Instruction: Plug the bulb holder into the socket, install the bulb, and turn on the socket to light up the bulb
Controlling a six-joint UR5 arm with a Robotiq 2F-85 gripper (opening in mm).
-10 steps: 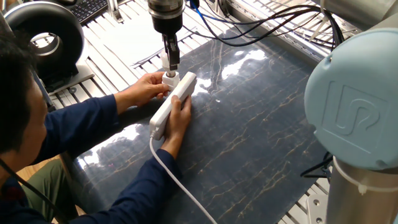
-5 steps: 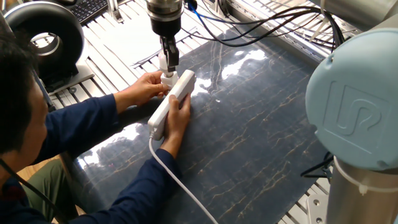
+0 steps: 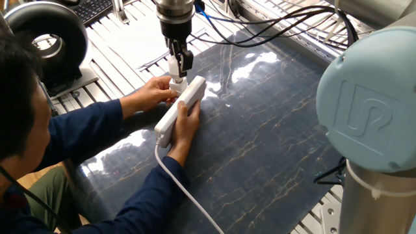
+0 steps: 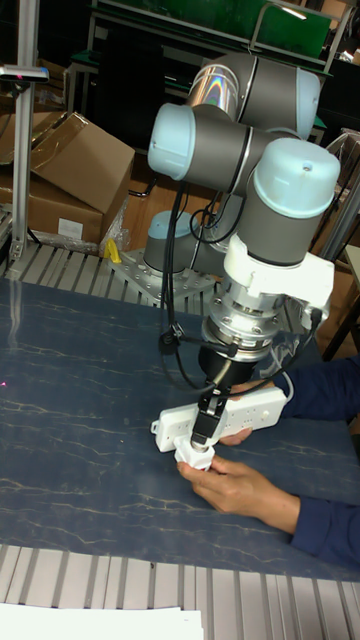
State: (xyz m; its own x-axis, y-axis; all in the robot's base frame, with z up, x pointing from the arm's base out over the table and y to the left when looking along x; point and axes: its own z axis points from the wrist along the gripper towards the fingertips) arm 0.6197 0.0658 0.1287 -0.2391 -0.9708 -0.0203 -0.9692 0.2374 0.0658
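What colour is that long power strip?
The socket is plain white, clearest in the fixed view.

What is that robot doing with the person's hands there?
The robot's gripper is down over the end of the socket, a long white power strip held above the dark table. Its jaws are closed on a small white piece that looks like the bulb, right above the bulb holder. A person is helping: one hand steadies the socket, the other hand sits by the holder. No light is on yet.
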